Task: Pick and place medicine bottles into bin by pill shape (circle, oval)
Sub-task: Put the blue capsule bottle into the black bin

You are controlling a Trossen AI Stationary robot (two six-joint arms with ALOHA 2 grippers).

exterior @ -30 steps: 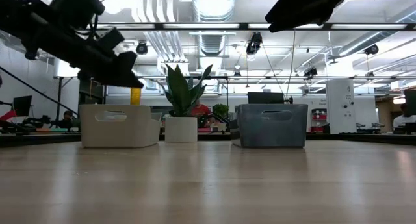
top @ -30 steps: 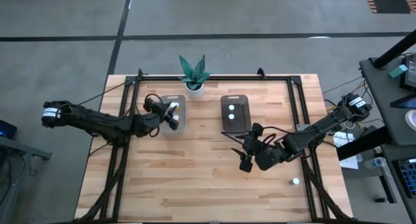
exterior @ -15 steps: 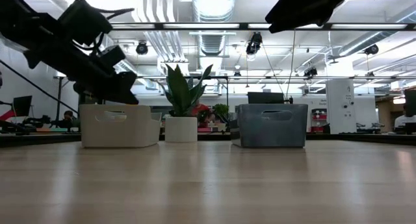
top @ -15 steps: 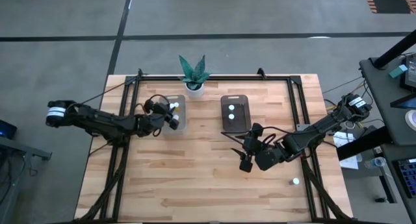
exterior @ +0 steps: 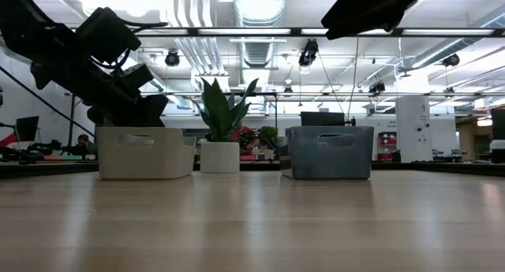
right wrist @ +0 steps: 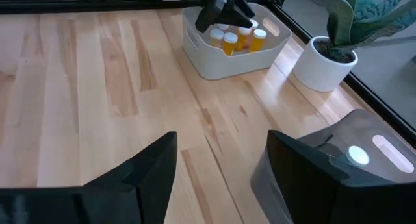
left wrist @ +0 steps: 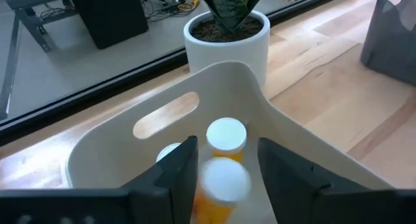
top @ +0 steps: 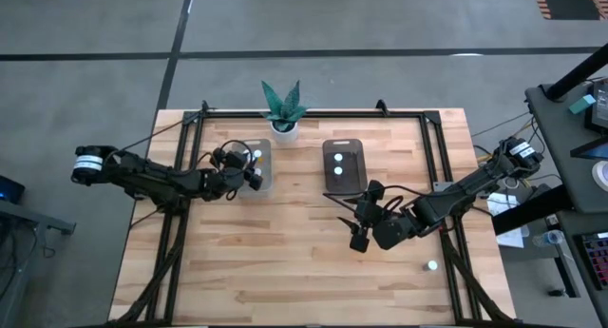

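My left gripper [top: 249, 168] reaches down into the pale tub [top: 264, 181], fingers apart. A blurred orange bottle with a white cap [left wrist: 223, 185] shows between the fingers in the left wrist view, with a small gap to one finger. More white-capped bottles [left wrist: 226, 134] stand on the tub's floor; they also show in the right wrist view [right wrist: 229, 41]. My right gripper [top: 361, 238] hovers open and empty over the table's right half. The dark tub [top: 359, 181] holds two white-capped bottles [top: 336, 164]. One bottle [top: 431, 266] stands on the table near the right front.
A green plant in a white pot [top: 283, 114] stands at the far edge between the two tubs. A black frame rail [top: 313, 113] runs along the table's far and side edges. Bare wood lies in the middle and near part of the table.
My left gripper has gone down toward the pale tub with the orange bottle. A second ago the bottle hung below the fingers above the tub's rim; now it is down behind the tub's wall. My right arm has kept still.
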